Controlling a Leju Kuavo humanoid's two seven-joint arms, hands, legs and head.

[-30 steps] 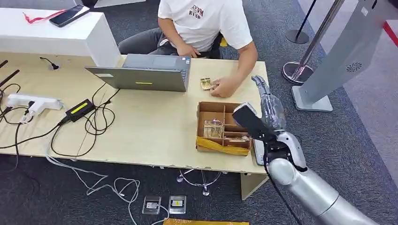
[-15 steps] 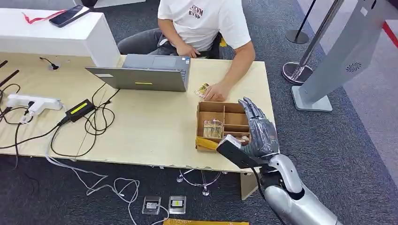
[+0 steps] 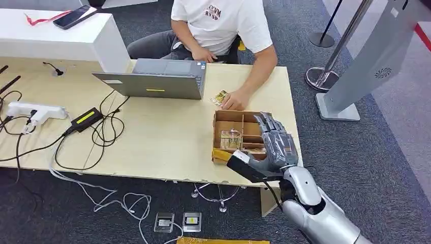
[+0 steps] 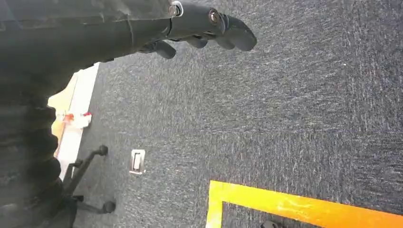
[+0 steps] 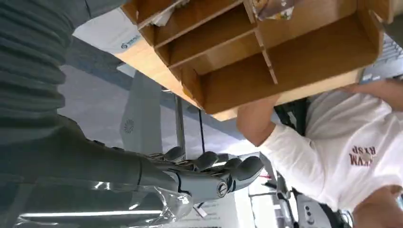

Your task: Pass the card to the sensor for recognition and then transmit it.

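Descent of the right hand [image 3: 277, 142] from above the divided cardboard box [image 3: 228, 122] is seen, fingers spread and empty, but card pickup is not judged imminent.

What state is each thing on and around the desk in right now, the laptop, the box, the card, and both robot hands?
laptop: open, facing the person.
divided box: open-topped, a clear item in one compartment.
card: on the desk, under the person's hand.
right hand: above the box, fingers extended, holding nothing.
left hand: hanging over the carpet, fingers extended, empty.
phone: lying flat on the white counter.
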